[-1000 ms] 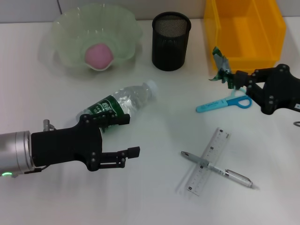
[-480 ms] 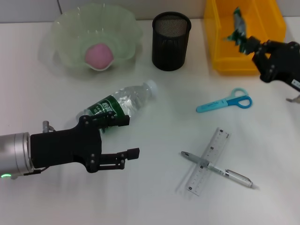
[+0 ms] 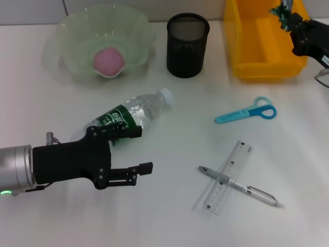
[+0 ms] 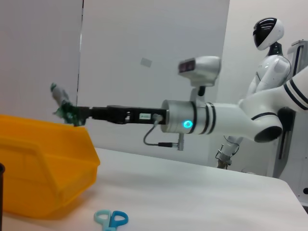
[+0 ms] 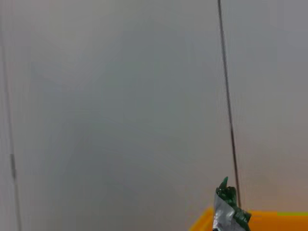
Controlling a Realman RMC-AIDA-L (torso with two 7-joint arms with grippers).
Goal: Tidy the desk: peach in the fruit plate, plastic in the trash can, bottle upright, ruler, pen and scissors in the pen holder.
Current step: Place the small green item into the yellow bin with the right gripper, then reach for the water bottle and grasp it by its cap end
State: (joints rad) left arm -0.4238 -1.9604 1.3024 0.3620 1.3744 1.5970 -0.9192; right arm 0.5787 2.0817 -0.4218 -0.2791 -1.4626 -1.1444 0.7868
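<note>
Now holding plastic wrapper (image 3: 283, 10) pinched in right gripper (image 3: 291, 19), yellow bin (image 3: 247, 51) directly beneath for dropping.

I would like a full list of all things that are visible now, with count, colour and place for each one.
peach: 1, pink, inside the fruit plate.
fruit plate: 1, pale green translucent, far left of the desk.
pen holder: 1, black mesh, far centre, upright.
trash can: 1, yellow bin, far right.
plastic: 1 piece, green and silver, held above the trash can.
bottle: 1, clear with green label, lying on its side, centre left.
scissors: 1, blue, right of centre.
ruler: 1, clear, near right.
pen: 1, silver, lying across the ruler.
left gripper: 1, black, open, beside the bottle.
right gripper: 1, black, shut on the plastic.
</note>
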